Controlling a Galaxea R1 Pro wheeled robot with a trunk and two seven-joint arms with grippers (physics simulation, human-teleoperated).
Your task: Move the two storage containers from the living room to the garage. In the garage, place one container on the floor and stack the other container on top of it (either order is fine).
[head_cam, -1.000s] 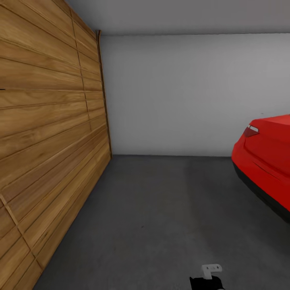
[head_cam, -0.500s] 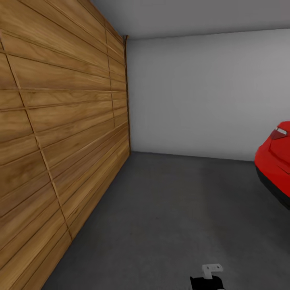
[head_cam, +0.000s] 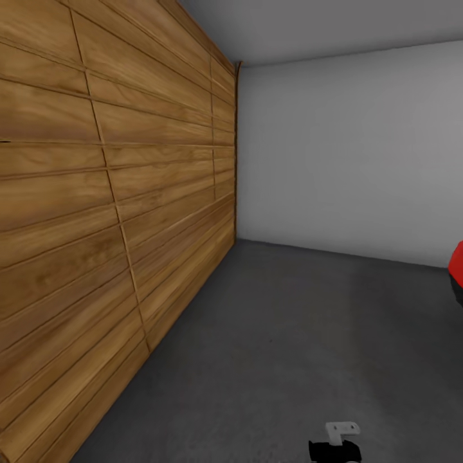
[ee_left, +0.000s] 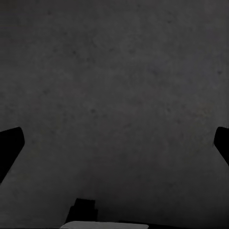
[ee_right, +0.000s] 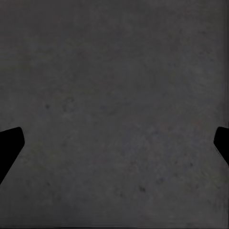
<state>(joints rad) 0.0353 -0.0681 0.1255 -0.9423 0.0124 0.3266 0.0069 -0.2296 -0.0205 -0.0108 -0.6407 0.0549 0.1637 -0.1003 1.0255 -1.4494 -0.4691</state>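
Head view: the wooden slatted door (head_cam: 109, 212), built of warm brown horizontal planks with a few vertical seams, takes up the left side and runs back to a corner. There it meets the plain white-grey wall (head_cam: 347, 154), which spans the rear of the garage under a pale grey ceiling (head_cam: 308, 26).

The dark grey rough concrete floor (head_cam: 276, 347) stretches from the foot of the door to the base of the wall. At the right edge of the view, a small part of the glossy red car (head_cam: 456, 270) is cut off by the frame, with a dark strip below the red.

At the bottom edge, a small white bracket on a black part of the robot (head_cam: 334, 444) sits over the floor.

Left wrist view: the left gripper (ee_left: 114, 148) points at concrete, its two dark fingertips (ee_left: 9, 148) standing at opposite edges, spread wide, nothing between them.

Right wrist view: the right gripper (ee_right: 114, 145) likewise faces concrete, dark fingertips (ee_right: 9, 145) wide apart, gap empty.

Task items: the frames place the robot in the garage; neither gripper carries a container.
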